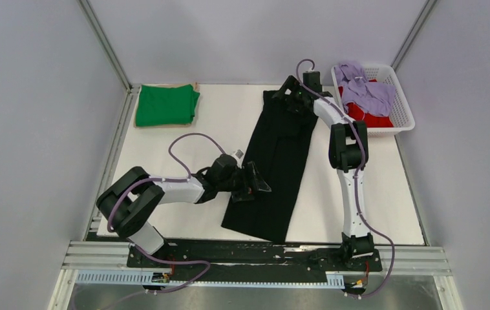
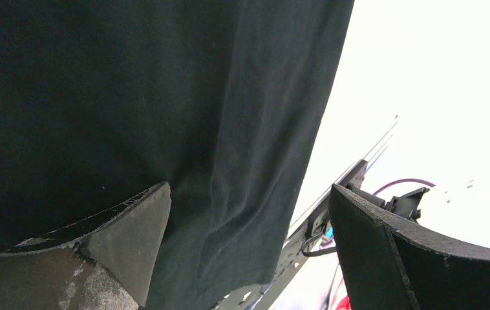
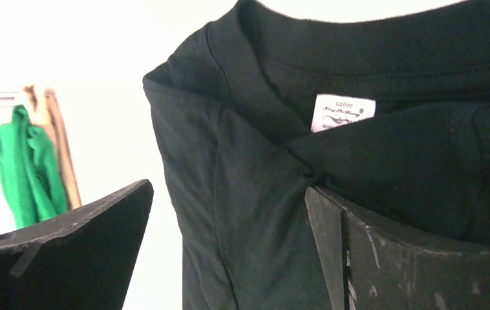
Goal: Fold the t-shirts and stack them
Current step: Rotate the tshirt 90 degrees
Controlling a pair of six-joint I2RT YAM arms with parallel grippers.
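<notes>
Top external view counts five garment colours, two arms and one basket. One black t-shirt (image 1: pixel 275 165) lies mid-bench as a long narrow strip with its sides folded in. It runs from the far edge towards the near edge and slants left as it comes nearer. One green t-shirt (image 1: pixel 166 105) sits folded at the far left corner of the bench (image 1: pixel 191 142), on a folded tan garment (image 1: pixel 196 87) whose edge shows beside it. One white lattice basket (image 1: pixel 405 111) stands at the far right corner. It holds a lavender t-shirt (image 1: pixel 366 92) heaped over a red t-shirt (image 1: pixel 373 119); whether more pieces lie beneath cannot be told.

The left claw (image 1: pixel 255 182) is at the strip's left edge, in its near half. The right claw (image 1: pixel 292 95) is over the strip's far end. Its arm reaches up beside the basket and hides part of the collar from above.

Left wrist view adds what the overhead cannot. The fingers stand wide apart with nothing pinched, and the shirt's edge and bare bench lie between them. Right wrist view shows the other claw likewise spread wide over the collar, one fingertip (image 3: pixel 323 200) touching a gathered fold. Only this view shows the white neck label (image 3: pixel 342 111) and the folded-in panels crossing below it. The green garment appears in its background, well apart from the black one.
</notes>
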